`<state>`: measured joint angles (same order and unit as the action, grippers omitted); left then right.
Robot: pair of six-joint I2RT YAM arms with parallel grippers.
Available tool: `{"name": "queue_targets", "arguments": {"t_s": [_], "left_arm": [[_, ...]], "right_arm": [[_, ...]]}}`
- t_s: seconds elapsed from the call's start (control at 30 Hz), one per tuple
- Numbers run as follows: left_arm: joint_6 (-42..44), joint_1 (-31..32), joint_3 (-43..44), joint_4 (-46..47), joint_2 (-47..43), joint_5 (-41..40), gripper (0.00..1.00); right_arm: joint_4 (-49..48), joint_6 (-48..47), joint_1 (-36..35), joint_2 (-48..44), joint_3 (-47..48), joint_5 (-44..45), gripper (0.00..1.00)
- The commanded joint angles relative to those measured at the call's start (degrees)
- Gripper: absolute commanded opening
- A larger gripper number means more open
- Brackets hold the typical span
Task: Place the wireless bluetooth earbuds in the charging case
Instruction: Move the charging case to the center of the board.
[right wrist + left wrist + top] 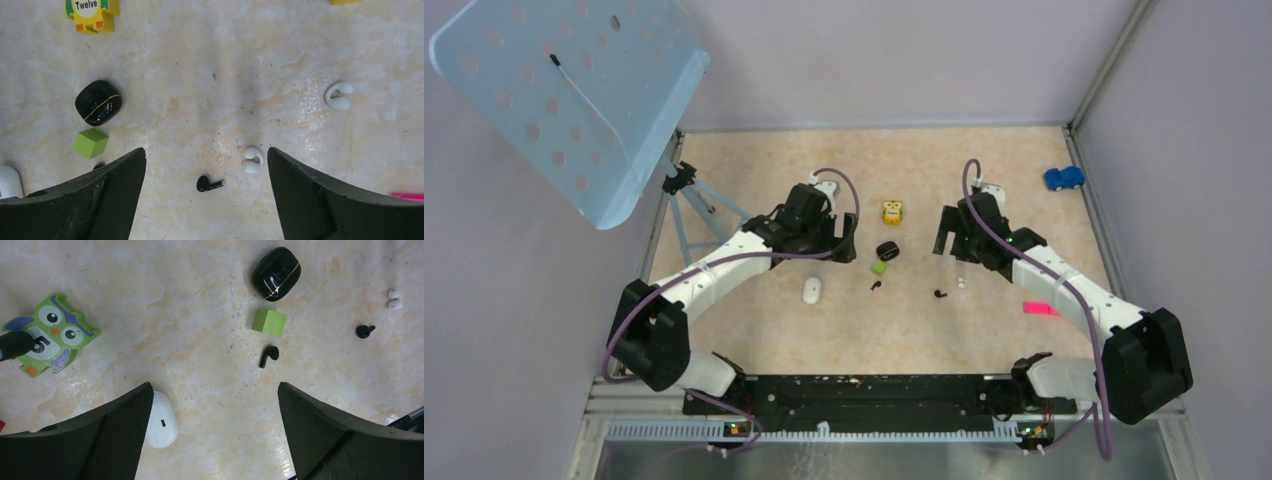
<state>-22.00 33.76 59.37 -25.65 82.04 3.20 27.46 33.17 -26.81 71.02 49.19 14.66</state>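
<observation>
Nothing is gripped yet, so I judge this to be the approach before the first pick. The left end effector [215, 390] hangs above the mottled beige surface [150, 300] with its two dark fingers spread wide and nothing between them. The right end effector [207, 152] is likewise wide open and empty.

The wireless bluetooth earbuds lie well apart on the surface. One small black comma-shaped earbud [268, 355] sits near the middle of the left wrist view, just below a small lime-green cube [270, 322]. The other black earbud [208, 184] lies at the lower middle of the right wrist view, in the gap framed by that end effector's fingers and just beside a small white hook-shaped earpiece [252, 160]. The glossy black rounded charging case [276, 273], marked by a thin gold seam, rests just above the green cube. It looks shut, though from overhead I cannot be sure.

If the case is shut, the lid probably has to be opened first, likely with one end effector steadying the body. After that, the right arm seems best placed. It needs a straight descent and a narrow, careful pinch across the tiny earbud, without nudging the white earpiece next to it.
</observation>
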Motion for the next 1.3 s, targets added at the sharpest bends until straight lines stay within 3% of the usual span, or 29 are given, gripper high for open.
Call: {"name": "queue_targets", "arguments": {"t_s": [0.0,0.4,0.53,0.67,0.8,1.03,1.27], "left_arm": [[1.68,0.22,2.11,2.25,0.06,1.83,0.99],[1.89,0.17,0.6,3.93,-3.2,0.21,0.99],[0.34,0.17,-4.33,8.21,-8.72,-4.25,0.99],[-0.64,0.18,-8.38,11.4,-11.32,-7.31,0.99],[-3.06,0.17,-6.26,6.27,-10.68,-9.76,0.99],[-3.52,0.17,-7.87,6.94,-14.15,-15.84,0.99],[-3.97,0.22,-8.79,6.42,-14.35,-16.12,0.99]], "right_arm": [[-2.99,0.03,0.39,-0.7,0.05,-0.28,0.9],[-4.61,-0.82,0.16,1.24,0.17,-3.0,0.89],[-2.35,-4.2,-4.23,3.63,4.56,2.44,0.89],[-2.8,-7.93,-8.86,8.05,8.03,3.14,0.89],[-4.81,-7.06,-11.53,14.03,11.82,2.13,0.89],[-11.51,-6.24,-13.04,21.88,14.31,-0.72,0.89],[-14.01,-5.56,-13.25,29.87,17.52,-4.22,0.89]]}}
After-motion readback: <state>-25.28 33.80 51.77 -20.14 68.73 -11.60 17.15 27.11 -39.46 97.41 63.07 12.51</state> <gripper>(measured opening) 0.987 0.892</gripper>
